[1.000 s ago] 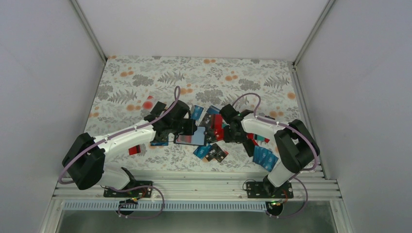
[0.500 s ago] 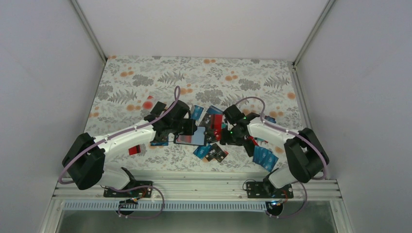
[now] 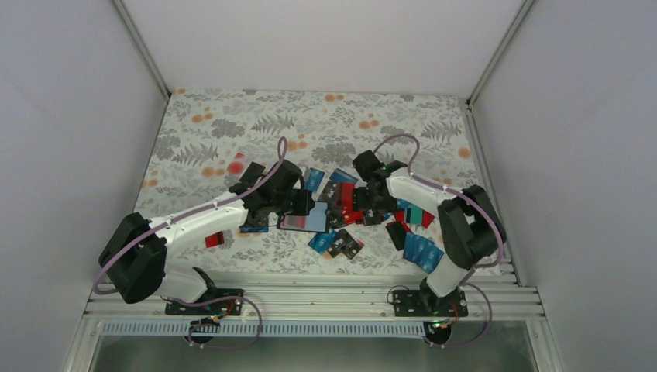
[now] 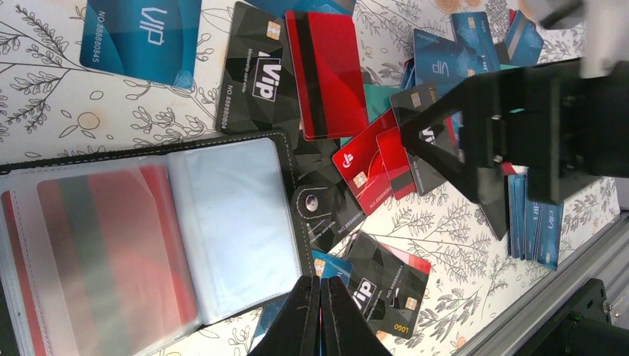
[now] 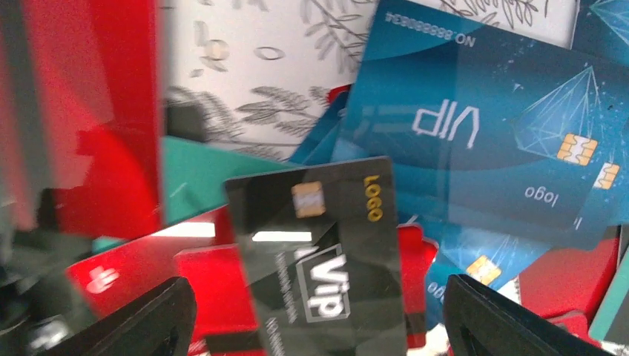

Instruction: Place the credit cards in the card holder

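The card holder lay open and flat on the bench, about midway between the left and right edges and nearer the near edge than the far one. Its clear sleeves faced up. One sleeve showed a red card inside, and the sleeve beside it looked bare. The left hand was narrow, its fingers pressed almost together with their tips just off one corner of the holder, over a blue card. Whether they pinched anything could not be told. The loose cards lay scattered and overlapping on the side of the holder toward the right edge, in black, red, blue and teal, several printed VIP. A stack of blue cards sat apart, closer to the near right corner. A single red one lay beside the left arm toward the near edge. The right hand hung over the loose pile with its fingers spread wide. A black card marked VIP and LOGO sat between those fingers, touching neither, and it overlapped red, teal and blue cards beneath it.
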You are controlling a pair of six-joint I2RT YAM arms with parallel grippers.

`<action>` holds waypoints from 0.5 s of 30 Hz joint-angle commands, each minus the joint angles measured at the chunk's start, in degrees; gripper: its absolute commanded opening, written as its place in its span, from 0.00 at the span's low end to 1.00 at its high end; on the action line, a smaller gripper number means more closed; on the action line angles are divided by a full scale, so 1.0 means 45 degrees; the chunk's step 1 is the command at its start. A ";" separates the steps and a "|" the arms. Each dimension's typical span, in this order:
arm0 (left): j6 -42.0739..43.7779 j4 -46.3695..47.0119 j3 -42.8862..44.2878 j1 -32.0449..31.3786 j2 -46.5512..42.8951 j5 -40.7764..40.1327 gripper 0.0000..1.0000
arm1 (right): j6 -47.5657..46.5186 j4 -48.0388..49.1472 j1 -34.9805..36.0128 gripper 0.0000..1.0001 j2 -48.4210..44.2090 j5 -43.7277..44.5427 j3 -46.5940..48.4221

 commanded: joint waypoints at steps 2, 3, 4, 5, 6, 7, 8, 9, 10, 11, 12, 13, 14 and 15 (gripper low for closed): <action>0.0137 -0.0039 -0.0175 -0.0060 -0.0376 -0.0044 0.03 | -0.0370 0.0369 -0.0415 0.84 0.1141 0.0836 0.0444; 0.0144 -0.0051 -0.0208 -0.0060 -0.0395 -0.0072 0.02 | -0.0466 0.0482 -0.0437 0.84 0.1311 0.0786 0.0501; 0.0147 -0.0069 -0.0198 -0.0065 -0.0414 -0.0087 0.02 | -0.0548 0.0554 -0.0464 0.84 0.1457 0.0777 0.0577; 0.0158 -0.0096 -0.0197 -0.0061 -0.0421 -0.0126 0.02 | -0.0632 0.0632 -0.0468 0.83 0.1590 0.0746 0.0640; 0.0166 -0.0126 -0.0221 -0.0075 -0.0425 -0.0140 0.02 | -0.0699 0.0673 -0.0480 0.83 0.1697 0.0708 0.0716; 0.0187 -0.0145 -0.0210 -0.0062 -0.0440 -0.0165 0.02 | -0.0736 0.0715 -0.0487 0.83 0.1796 0.0735 0.0765; 0.0177 -0.0142 -0.0220 -0.0051 -0.0437 -0.0194 0.02 | -0.0780 0.0745 -0.0519 0.83 0.1891 0.0730 0.0815; 0.0176 -0.0142 -0.0217 -0.0061 -0.0450 -0.0200 0.02 | -0.0839 0.0775 -0.0509 0.83 0.1952 0.0714 0.0848; 0.0176 -0.0174 -0.0216 -0.0060 -0.0465 -0.0216 0.02 | -0.0871 0.0821 -0.0537 0.83 0.2021 0.0707 0.0894; 0.0176 -0.0170 -0.0229 -0.0060 -0.0457 -0.0230 0.02 | -0.0911 0.0836 -0.0530 0.82 0.2082 0.0686 0.0904; 0.0185 -0.0175 -0.0233 -0.0063 -0.0451 -0.0227 0.02 | -0.0960 0.0865 -0.0539 0.82 0.2169 0.0703 0.0937; 0.0184 -0.0168 -0.0238 -0.0070 -0.0455 -0.0236 0.02 | -0.0981 0.0895 -0.0543 0.81 0.2272 0.0708 0.0973; 0.0186 -0.0160 -0.0236 -0.0061 -0.0456 -0.0235 0.02 | -0.1023 0.0901 -0.0546 0.80 0.2373 0.0684 0.1002; 0.0201 -0.0159 -0.0251 -0.0060 -0.0436 -0.0239 0.03 | -0.1033 0.0924 -0.0576 0.79 0.2459 0.0654 0.1045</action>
